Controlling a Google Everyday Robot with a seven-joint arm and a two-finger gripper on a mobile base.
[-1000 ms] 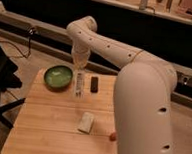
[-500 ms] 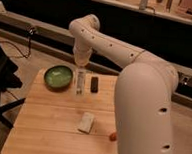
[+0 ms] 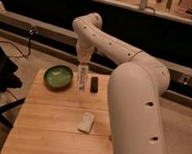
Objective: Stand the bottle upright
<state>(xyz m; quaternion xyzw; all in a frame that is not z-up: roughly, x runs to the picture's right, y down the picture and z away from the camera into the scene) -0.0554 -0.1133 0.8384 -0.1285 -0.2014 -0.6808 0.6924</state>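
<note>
Bottle [image 3: 82,76], slim, whitish, partly clear: where is it?
— Above the pale wooden worktop [image 3: 50,123], between the round green bowl [image 3: 58,76] and the small black rectangular block [image 3: 94,84], nearer the block. Pale label, dark print. Upright or lying: cannot tell.
— Gripper?
— The white arm's gripper [image 3: 84,62] is at the bottle's far end. Open or closed: cannot tell.

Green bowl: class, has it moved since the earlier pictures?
No. The green bowl sits as far left of the black block as before. The pincer hangs over the bottle between them.
</note>
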